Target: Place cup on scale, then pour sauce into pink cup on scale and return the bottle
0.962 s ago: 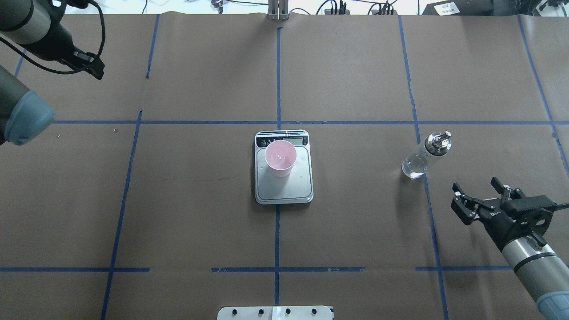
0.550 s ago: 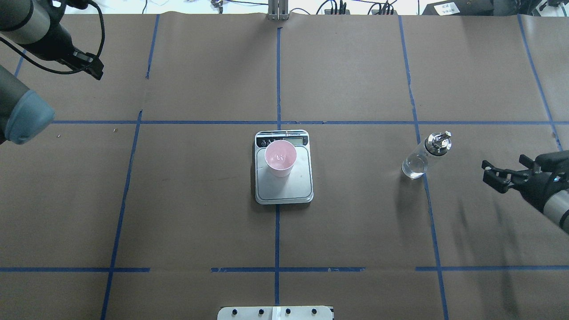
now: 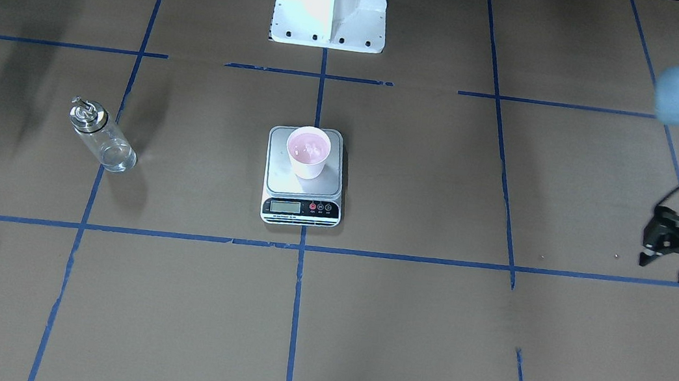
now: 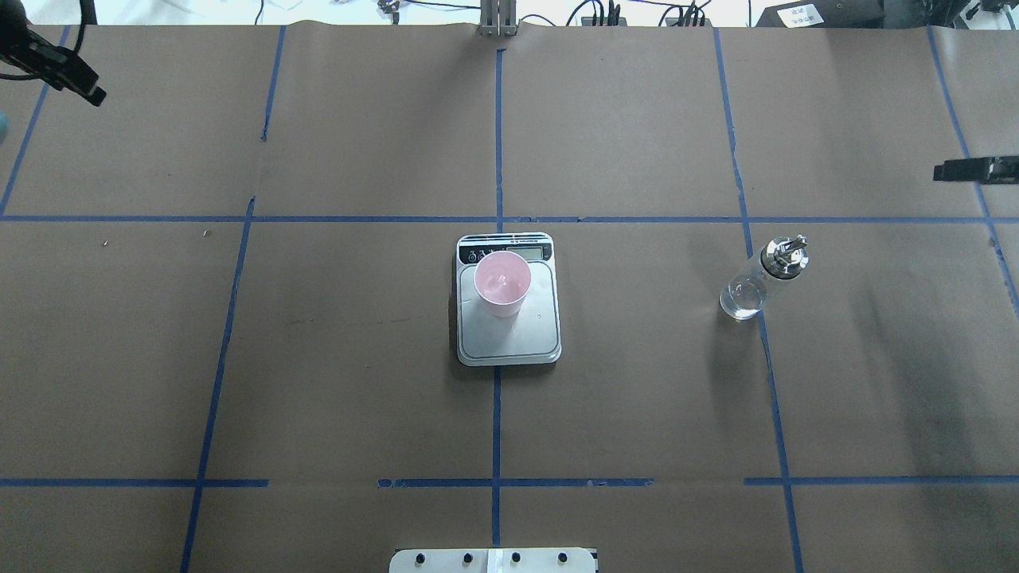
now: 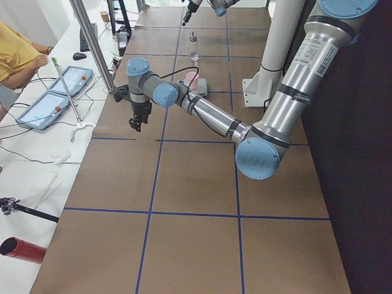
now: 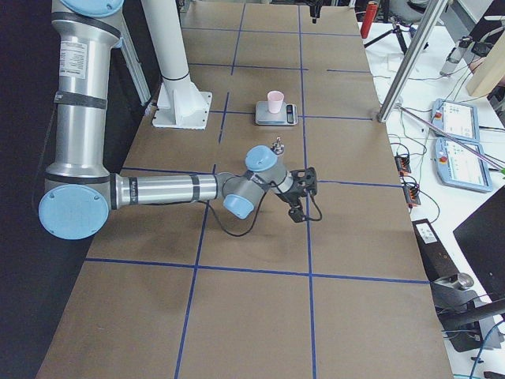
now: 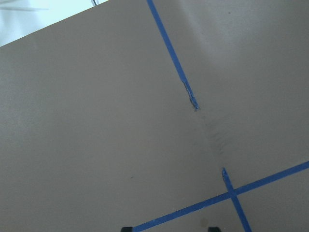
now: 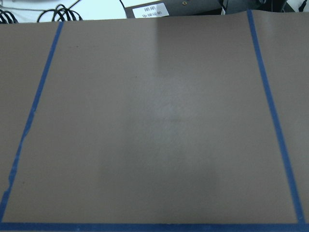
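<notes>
The cup point(image 4: 502, 280) is upright on the scale point(image 4: 509, 342), about mid-platform on the silver plate. The display strip faces away from the robot. The inside is pinkish with a faint glint; can't tell if that's liquid. The readout is too small to read.

The bottle point(image 4: 755, 280) stands upright on the worktop point(image 4: 358, 382), on the robot's right of the scale and well apart from it. Its base is just beside a blue tape line point(image 4: 772, 374). It's clear glass with a silver collar and spout on top, and it stands free of both claws.

Robot's left claw point(image 3: 672, 251) is out at the far-left side of the worktop, hanging above the paper, well away from the scale and cup. Its fingers are spread and it's empty. The left wrist view shows two fingertips point(image 7: 126, 228) at the bottom edge, set wide apart, with brown paper and a tape crossing under them.

Robot's right claw point(image 4: 959, 170) shows in the overhead view only as a thin black bar poking in at the right edge. It's farther from the robot than the bottle and apart from it. It's seen edge-on, but it's spread wide open. The right wrist view shows plain paper and tape lines.

The white robot pedestal point(image 3: 330, 12) sits at the robot's edge of the worktop, in line with the scale. A person in a yellow top point(image 5: 12, 58) is on the operators' side, near two tablet-like panels point(image 5: 61, 82).
</notes>
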Controlling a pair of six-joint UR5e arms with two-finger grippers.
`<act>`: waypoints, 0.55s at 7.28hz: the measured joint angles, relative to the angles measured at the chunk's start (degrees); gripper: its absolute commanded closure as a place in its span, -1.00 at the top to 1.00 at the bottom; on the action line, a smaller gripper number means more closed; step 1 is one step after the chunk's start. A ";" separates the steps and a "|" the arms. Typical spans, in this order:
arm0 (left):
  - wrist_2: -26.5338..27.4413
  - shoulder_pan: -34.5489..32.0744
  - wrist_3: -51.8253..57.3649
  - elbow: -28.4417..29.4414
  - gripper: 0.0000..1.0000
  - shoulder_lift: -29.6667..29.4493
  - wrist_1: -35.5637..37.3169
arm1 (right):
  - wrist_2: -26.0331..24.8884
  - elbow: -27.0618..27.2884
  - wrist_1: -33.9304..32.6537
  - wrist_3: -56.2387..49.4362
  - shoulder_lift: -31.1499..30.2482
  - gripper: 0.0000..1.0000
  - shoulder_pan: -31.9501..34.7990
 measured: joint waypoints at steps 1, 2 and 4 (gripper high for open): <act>-1.50 -3.35 3.88 2.83 0.99 0.11 -0.57 | 4.72 -0.38 -12.47 -11.55 4.98 1.00 5.49; -2.10 -6.29 7.51 5.53 1.00 0.47 -1.25 | 8.24 -0.40 -26.43 -22.39 10.32 1.00 9.81; -2.35 -11.68 12.53 10.66 1.00 1.59 -3.33 | 11.70 -0.18 -44.33 -39.71 14.91 1.00 14.98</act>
